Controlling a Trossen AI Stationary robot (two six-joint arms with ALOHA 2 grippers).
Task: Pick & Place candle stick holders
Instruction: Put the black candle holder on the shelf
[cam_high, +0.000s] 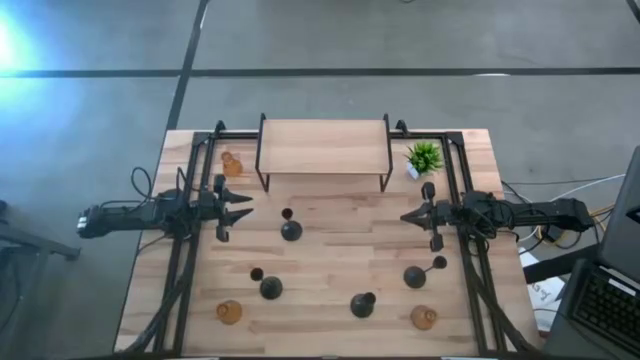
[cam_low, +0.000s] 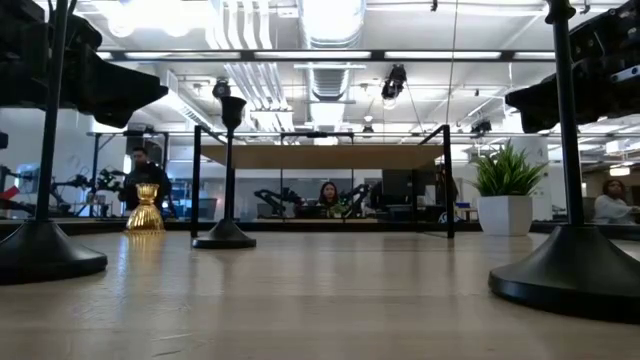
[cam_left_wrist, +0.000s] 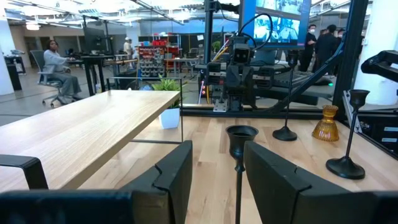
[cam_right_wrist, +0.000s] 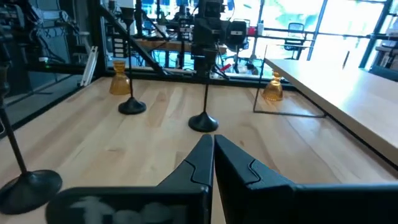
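Note:
Several black candle stick holders stand upright on their round bases on the wooden table: one at mid-table (cam_high: 290, 229), and others toward the near edge (cam_high: 268, 287), (cam_high: 362, 304), (cam_high: 418, 274). Squat amber holders sit at the far left (cam_high: 232, 163), near left (cam_high: 230, 312) and near right (cam_high: 424, 318). My left gripper (cam_high: 246, 207) hovers open at the table's left side and points level at the mid-table holder's cup (cam_left_wrist: 241, 134), which stands ahead of the fingers and apart from them. My right gripper (cam_high: 405, 217) hovers shut at the right side, holding nothing (cam_right_wrist: 213, 146).
A low wooden shelf on a black wire frame (cam_high: 323, 150) stands at the far middle of the table. A small green potted plant (cam_high: 424, 157) sits to its right. Black rails (cam_high: 458, 200) run along both table sides. Bare wood lies between the two grippers.

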